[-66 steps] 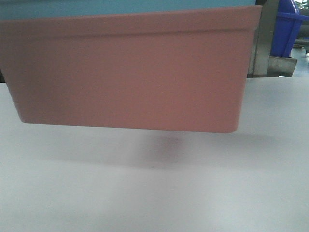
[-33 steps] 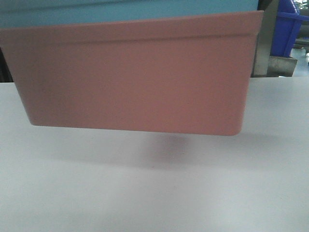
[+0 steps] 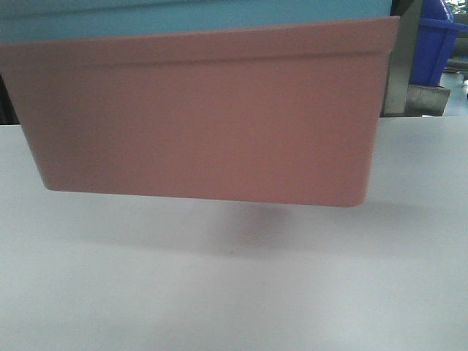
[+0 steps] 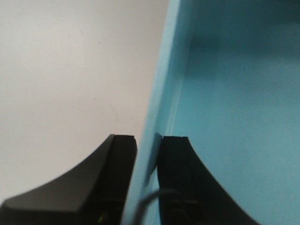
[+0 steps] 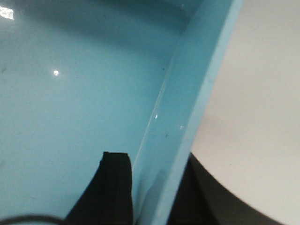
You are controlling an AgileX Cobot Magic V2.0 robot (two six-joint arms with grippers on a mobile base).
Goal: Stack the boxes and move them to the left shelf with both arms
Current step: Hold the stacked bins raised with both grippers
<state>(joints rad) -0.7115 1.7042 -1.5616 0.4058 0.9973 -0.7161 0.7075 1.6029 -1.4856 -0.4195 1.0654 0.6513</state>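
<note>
Since one second ago the stack has shifted a little to the right and sunk slightly; over the last half second it hardly changes. Two bins are nested: one light blue bin sits inside one salmon pink bin. Both are smooth plastic with rounded corners and hang above the pale matte table, with free room under the bottom edge. The left gripper pinches one blue wall, and the right gripper pinches the opposite wall. One dark blue crate stands behind at the right.

The light blue bin sits nested inside the salmon pink bin, both raised, slightly tilted.
</note>
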